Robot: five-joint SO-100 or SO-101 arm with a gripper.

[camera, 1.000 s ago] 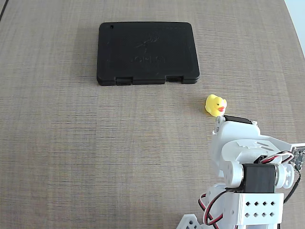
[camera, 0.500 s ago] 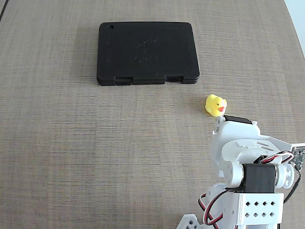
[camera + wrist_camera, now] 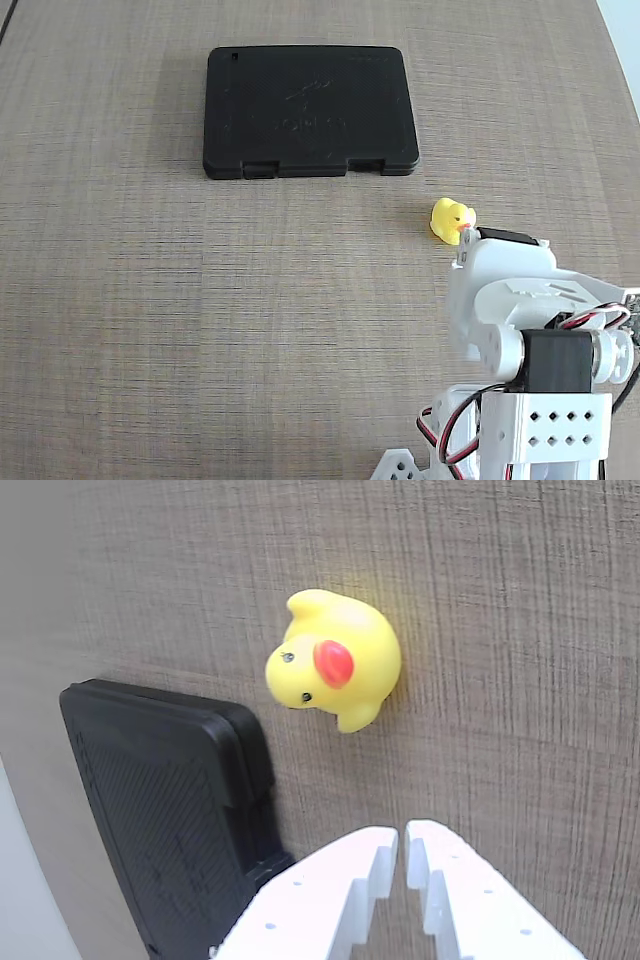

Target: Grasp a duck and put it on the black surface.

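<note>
The tiny yellow duck (image 3: 449,219) sits on the wood-grain table, to the lower right of the black surface (image 3: 309,110) in the fixed view. The wrist view shows the duck (image 3: 335,660) upright with its red-orange beak facing the camera. Below it, my white gripper (image 3: 401,842) is shut, only a thin slit between the fingertips and nothing held. A stretch of bare table separates the gripper from the duck. A corner of the black surface (image 3: 160,800) shows at the left of the wrist view. In the fixed view the fingers are hidden under the arm.
The white arm (image 3: 510,300) with its black servo and red and black wires fills the lower right of the fixed view, its top edge touching the duck's outline. The table's right edge (image 3: 625,40) curves past the top right corner.
The arm's upper body has shifted slightly up and right, now overlapping the duck's beak side in the fixed view. Duck and black surface have not moved.
</note>
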